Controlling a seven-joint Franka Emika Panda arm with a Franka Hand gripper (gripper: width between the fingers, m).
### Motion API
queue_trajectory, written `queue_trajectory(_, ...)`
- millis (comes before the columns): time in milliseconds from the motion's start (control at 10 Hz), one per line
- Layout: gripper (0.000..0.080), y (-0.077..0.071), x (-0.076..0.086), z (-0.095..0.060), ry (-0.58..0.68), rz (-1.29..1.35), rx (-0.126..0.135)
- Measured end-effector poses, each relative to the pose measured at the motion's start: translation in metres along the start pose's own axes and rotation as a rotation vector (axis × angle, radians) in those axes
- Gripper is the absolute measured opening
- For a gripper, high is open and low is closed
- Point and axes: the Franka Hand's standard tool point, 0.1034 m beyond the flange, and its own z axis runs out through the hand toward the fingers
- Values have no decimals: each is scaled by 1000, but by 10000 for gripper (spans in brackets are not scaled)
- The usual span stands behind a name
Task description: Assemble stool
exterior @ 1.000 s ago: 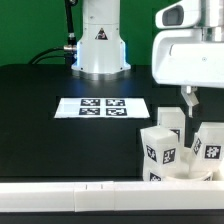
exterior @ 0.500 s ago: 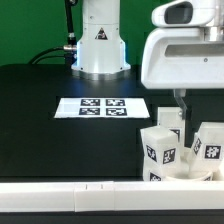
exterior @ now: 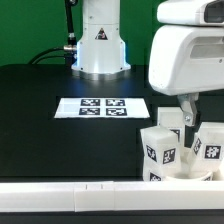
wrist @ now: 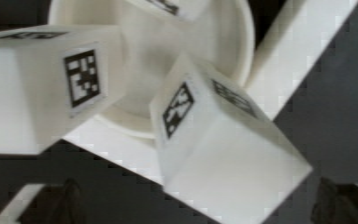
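Note:
The stool's white round seat lies flat at the exterior view's lower right, against the rail. Three white blocky legs with black-and-white tags stand on it: one in front, one behind, one at the right. My gripper hangs just above the right leg, open and empty. In the wrist view the seat and two legs fill the picture. My gripper has dark fingertips set wide apart either side of the nearer leg.
The marker board lies flat on the black table in the middle. A long white rail runs along the front edge and also shows in the wrist view. The robot base stands at the back.
My gripper body has shifted slightly sideways. The seat and the legs have not moved.

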Motion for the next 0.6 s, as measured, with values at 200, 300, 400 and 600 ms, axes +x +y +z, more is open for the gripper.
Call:
queue_trajectory(200, 649, 3, -1, 0, -11, -173, -21)
queue_trajectory(300, 649, 2, 1, -1, -28, -402, -48)
queue_trajectory(400, 649, 0, 0, 1, -48, -576, -55)
queue_trajectory(600, 649, -4, -2, 10, -88, -788, -68)
